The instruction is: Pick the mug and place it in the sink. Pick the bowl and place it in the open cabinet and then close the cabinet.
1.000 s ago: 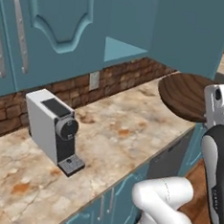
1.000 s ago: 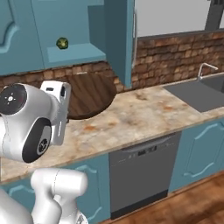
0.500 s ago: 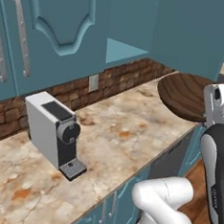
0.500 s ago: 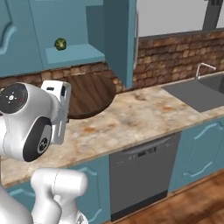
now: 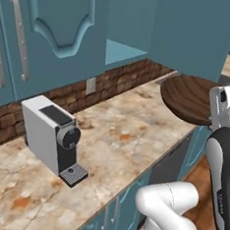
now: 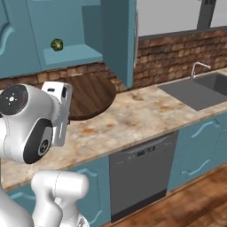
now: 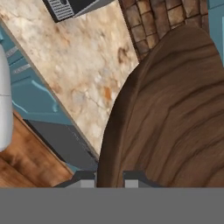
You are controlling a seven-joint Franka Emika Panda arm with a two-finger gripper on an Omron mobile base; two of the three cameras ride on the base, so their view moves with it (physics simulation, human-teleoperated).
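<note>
So my gripper (image 7: 109,175) was pinched on the rim of the wide brown wooden bowl (image 7: 175,118), held over the counter. Next, I should lift it up into the open teal cabinet (image 6: 71,55) above my hand.

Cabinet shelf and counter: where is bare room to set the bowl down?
The open cabinet shelf is bare right of a small green item. Counter is free between the bowl and sink, and between the coffee machine and bowl. No crowded spots.
</note>
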